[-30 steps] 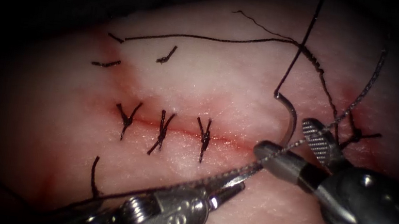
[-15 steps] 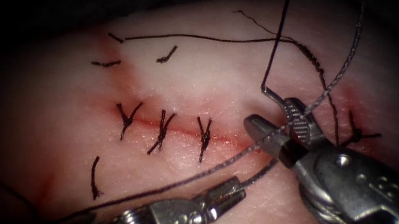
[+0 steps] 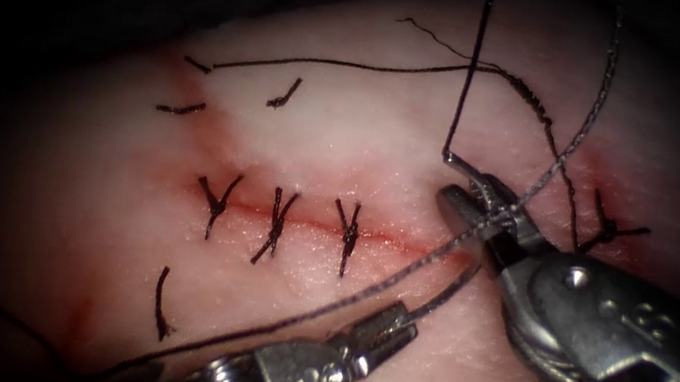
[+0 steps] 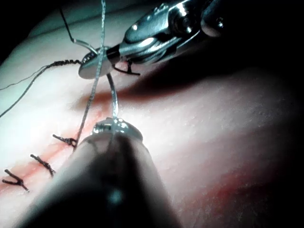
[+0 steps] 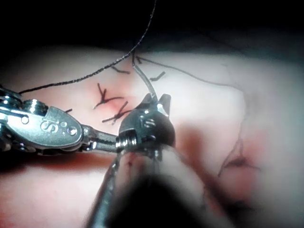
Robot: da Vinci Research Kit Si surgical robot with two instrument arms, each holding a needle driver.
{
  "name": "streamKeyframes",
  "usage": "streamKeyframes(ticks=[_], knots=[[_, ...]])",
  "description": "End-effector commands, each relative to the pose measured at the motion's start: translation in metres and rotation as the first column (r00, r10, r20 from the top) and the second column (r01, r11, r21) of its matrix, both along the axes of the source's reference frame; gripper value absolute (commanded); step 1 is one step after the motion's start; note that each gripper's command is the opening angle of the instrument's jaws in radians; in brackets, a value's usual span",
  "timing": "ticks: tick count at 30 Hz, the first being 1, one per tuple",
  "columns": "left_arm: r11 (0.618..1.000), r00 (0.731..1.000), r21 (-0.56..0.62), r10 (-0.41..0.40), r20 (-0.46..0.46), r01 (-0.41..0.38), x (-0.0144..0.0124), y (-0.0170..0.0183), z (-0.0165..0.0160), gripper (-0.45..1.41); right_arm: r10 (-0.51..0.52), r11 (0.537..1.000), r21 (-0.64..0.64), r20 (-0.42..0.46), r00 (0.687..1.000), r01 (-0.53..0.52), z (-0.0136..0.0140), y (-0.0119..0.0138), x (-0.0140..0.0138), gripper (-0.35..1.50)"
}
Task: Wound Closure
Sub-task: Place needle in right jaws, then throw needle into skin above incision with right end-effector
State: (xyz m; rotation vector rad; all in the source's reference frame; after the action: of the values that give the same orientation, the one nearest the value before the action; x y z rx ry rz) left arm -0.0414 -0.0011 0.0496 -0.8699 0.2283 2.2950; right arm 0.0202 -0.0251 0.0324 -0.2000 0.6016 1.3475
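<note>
The curved needle (image 3: 453,285) hangs just above the tissue (image 3: 345,152) at the right end of the cut (image 3: 309,224), not in the tissue. My left tool (image 3: 404,318) comes from below, jaws shut on the needle near its pointed end (image 4: 113,107). My right tool (image 3: 484,207) is shut on the needle near its thread end (image 5: 142,80), where the two tools nearly meet (image 4: 97,64). Thread (image 3: 467,67) rises from the needle's tail (image 3: 449,155). A second strand (image 3: 361,294) runs slantwise across both tools.
Three tied stitches (image 3: 275,225) cross the cut left of the tools. A further knot (image 3: 606,227) sits to the right, behind my right tool. Cut thread ends (image 3: 284,94) lie above and lower left of the cut (image 3: 160,303). Red fluid tints the cut line.
My right tool moved left and upward along the needle, and its open jaws closed on it near the thread end. The needle's tail shifted slightly left. My left tool kept its hold.
</note>
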Motion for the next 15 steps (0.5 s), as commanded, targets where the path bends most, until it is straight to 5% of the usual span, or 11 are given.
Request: streamKeyframes(ticks=[1, 4, 5, 9, 13, 15], knots=[[1.0, 1.0, -0.009, -0.003, -0.001, 0.003, -0.0003, 0.0009, 0.0002, -0.45, -0.006, 1.0, -0.004, 0.005, 1.0, 0.006, 0.0, 0.0013, 0.0006, -0.35], [0.999, 1.0, -0.031, -0.027, -0.011, 0.027, 0.0006, 0.0014, -0.0002, -0.33, -0.026, 1.0, -0.003, 0.0, 1.0, 0.026, -0.0002, 0.0017, -0.0003, -0.35], [0.999, 0.999, -0.04, -0.037, -0.002, 0.037, 0.0009, 0.0016, -0.0004, 0.0, -0.057, 0.998, -0.01, -0.006, 0.998, 0.057, -0.0003, 0.0018, -0.0006, -0.35], [0.995, 0.995, -0.031, -0.09, 0.039, 0.091, 0.0017, 0.002, -0.0009, 0.73, -0.228, 0.972, -0.072, -0.039, 0.973, 0.225, -0.0005, 0.0025, -0.0015, -0.35], [0.999, 0.99, -0.005, -0.035, 0.14, 0.036, 0.0019, 0.0014, -0.0016, 1.15, -0.487, 0.851, -0.257, -0.064, 0.871, 0.457, -0.0003, 0.0041, -0.0025, -0.35], [0.999, 0.985, 0.032, -0.013, 0.17, 0.007, 0.0019, 0.0011, -0.0019, 1.17, -0.531, 0.819, -0.331, -0.129, 0.838, 0.468, -0.0001, 0.0045, -0.0029, -0.35]])
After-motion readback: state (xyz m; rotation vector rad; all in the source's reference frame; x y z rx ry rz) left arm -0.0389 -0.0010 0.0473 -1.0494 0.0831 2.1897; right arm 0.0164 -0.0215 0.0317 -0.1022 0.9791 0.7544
